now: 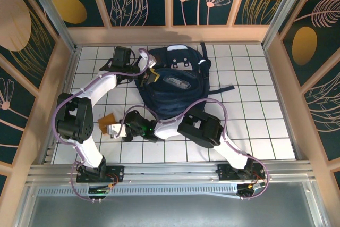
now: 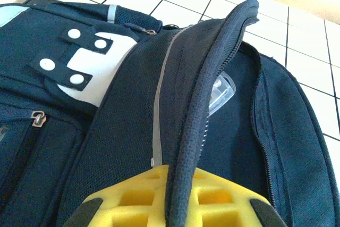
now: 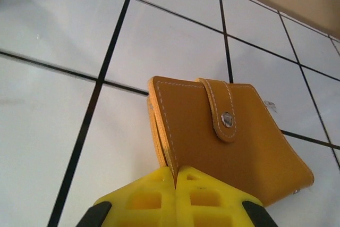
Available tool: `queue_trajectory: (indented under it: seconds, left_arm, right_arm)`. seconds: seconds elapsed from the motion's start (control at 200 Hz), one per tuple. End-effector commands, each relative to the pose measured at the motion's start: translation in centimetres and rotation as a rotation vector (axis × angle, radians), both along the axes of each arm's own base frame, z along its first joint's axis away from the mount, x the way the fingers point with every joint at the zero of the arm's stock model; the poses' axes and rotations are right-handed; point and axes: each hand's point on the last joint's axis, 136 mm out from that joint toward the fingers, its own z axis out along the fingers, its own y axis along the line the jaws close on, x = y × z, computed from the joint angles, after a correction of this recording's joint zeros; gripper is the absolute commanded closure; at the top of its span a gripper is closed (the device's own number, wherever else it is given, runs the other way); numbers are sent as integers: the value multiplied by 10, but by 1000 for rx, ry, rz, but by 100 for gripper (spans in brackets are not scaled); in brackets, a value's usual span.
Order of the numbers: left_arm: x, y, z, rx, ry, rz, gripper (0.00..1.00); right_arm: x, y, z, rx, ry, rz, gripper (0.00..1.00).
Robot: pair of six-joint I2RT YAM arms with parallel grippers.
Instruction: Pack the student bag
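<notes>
The student bag, a dark navy backpack, lies at the back middle of the tiled table. In the left wrist view its main opening gapes. My left gripper is shut on the bag's zipper rim and holds that edge up; in the top view this gripper sits at the bag's left side. A mustard leather wallet with a snap tab lies on the tiles left of the bag's front. My right gripper is shut on the wallet's near cover edge.
A clear plastic case shows inside the bag's opening. Black straps trail from the bag to the right. Wooden walls close in the table on three sides, and a metal rail runs along the near edge.
</notes>
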Motion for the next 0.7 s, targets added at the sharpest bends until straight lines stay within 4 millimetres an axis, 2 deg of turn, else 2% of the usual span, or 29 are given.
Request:
queue_trajectory:
  seconds: [0.0,0.075,0.22,0.24,0.325,0.39,0.465,0.53,0.631,0.691]
  left_arm:
    - [2,7,18,-6,-56,1,100]
    - [2,7,19,-4,-60,3,100]
    - [2,6,19,-11,-56,5,100]
    - [2,7,19,-13,-55,6,100]
    - [3,6,17,-23,-49,12,100]
    - [3,5,17,-34,-46,16,100]
    - [4,5,17,-48,-39,24,100]
    - [6,5,19,-59,-37,35,100]
    - [12,6,22,-65,-32,78,100]
    - [16,8,23,-63,-30,110,100]
  right_arm:
    - [0,-16,16,-12,-95,-20,100]
    - [-12,-31,21,-43,-131,12,100]
    - [-42,-80,27,-121,-144,80,100]
    - [-44,-87,27,-132,-133,86,96]
    - [-59,-111,25,-195,-67,126,62]
    - [-66,-123,31,-217,32,135,50]
    - [-63,-127,51,-183,179,93,44]
    - [-55,-129,61,-169,269,29,37]
    - [-29,-133,59,-198,473,-147,32]
    - [-15,-134,53,-234,678,-260,32]
